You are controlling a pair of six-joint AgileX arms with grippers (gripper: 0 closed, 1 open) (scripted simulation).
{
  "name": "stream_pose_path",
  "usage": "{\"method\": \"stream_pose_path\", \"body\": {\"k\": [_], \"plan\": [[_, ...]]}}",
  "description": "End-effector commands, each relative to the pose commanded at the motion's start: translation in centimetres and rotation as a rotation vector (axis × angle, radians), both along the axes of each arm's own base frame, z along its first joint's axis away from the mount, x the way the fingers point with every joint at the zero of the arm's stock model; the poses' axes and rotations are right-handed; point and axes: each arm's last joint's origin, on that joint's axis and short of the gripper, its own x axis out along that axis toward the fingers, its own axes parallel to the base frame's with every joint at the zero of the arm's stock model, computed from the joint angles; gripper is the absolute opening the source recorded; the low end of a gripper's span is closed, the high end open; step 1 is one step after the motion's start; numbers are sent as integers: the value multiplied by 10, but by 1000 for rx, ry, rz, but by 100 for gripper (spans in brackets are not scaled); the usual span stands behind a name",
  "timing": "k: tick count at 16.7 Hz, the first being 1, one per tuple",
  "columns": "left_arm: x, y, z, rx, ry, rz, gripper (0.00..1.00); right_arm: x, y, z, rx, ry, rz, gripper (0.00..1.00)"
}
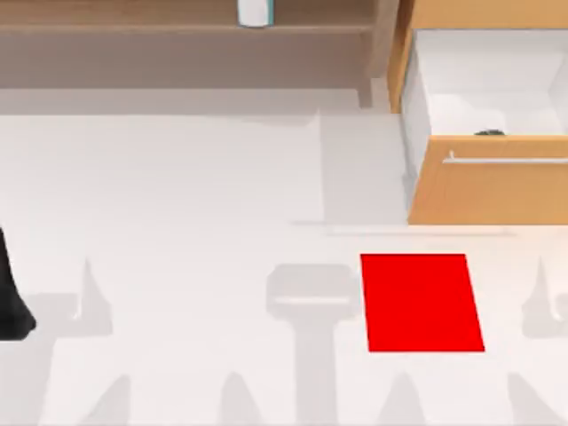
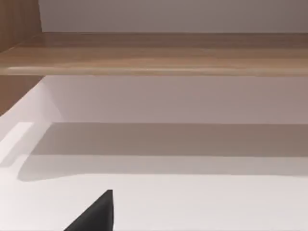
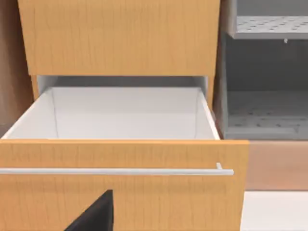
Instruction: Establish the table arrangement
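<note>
So far little looks done: the table [image 1: 177, 186] spreads bare beneath my left claw [image 1: 13, 306], a red mat [image 1: 422, 303] well off toward my right. The drawer [image 3: 122, 115] stands open ahead of my right claw [image 3: 94, 214]; I judge placing remains. Whether either claw is wide or narrow, I cannot tell.

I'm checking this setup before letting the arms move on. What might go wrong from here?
The drawer stands pulled out over the table, its front close to the red mat; an arm working at the mat may clip the handle. A small dark thing lies inside against the drawer front, easily missed or jolted if the drawer is pushed shut. The white container stands near the shelf edge and might be knocked off.
</note>
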Motion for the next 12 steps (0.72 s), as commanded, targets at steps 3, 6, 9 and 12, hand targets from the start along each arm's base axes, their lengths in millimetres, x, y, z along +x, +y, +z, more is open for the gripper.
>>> {"method": "stream_pose_path", "body": {"k": [3, 6, 9, 12], "plan": [[0, 0, 0, 0, 0, 0, 100, 0, 0, 2, -2, 7, 0, 100], [0, 0, 0, 0, 0, 0, 100, 1, 1, 20, -14, 68, 3, 100], [0, 0, 0, 0, 0, 0, 100, 10, 2, 56, -38, 180, 19, 100], [0, 0, 0, 0, 0, 0, 100, 37, 6, 102, -69, 344, 47, 100]]}}
